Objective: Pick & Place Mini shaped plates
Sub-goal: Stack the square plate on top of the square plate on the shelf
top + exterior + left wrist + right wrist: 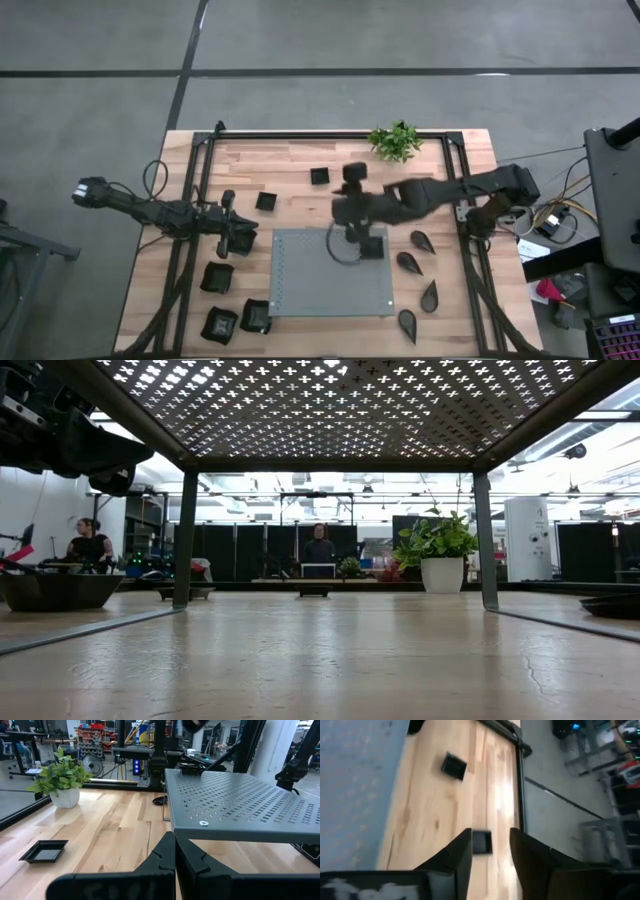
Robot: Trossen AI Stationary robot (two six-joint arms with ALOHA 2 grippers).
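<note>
1. Closest in, the left gripper (174, 840) has its jaws pressed together on nothing. It hangs just off the left edge of the grey dotted mat (320, 285), well above the wooden table (300, 160).
2. Next comes the right gripper (490, 837), over the mat's far right part. Its jaws stand apart with nothing between them. One small square plate (481, 842) shows in the gap, but it lies on the wood past the mat.
3. Beside that gripper, a dark square thing (373, 246) lies on the mat. It looks like one of the mini shaped plates, though I cannot tell whether the fingers touch it.
4. Left of the mat, by its near corner, sit three larger squarish plates (217, 277), close together.
5. Right of the mat, four teardrop plates (408, 262) lie in a loose row along its edge, all clear of it.
6. Beyond the mat's far edge lie the two small square plates, apart from each other. One (265, 201) is towards the mat's left corner and the other is farther back.
7. Farther still from the mat, at the table's back edge, stands a small green plant (395, 140) in a white pot.
8. Past the table (well behind the mat) is a person (90, 545) by a desk.
</note>
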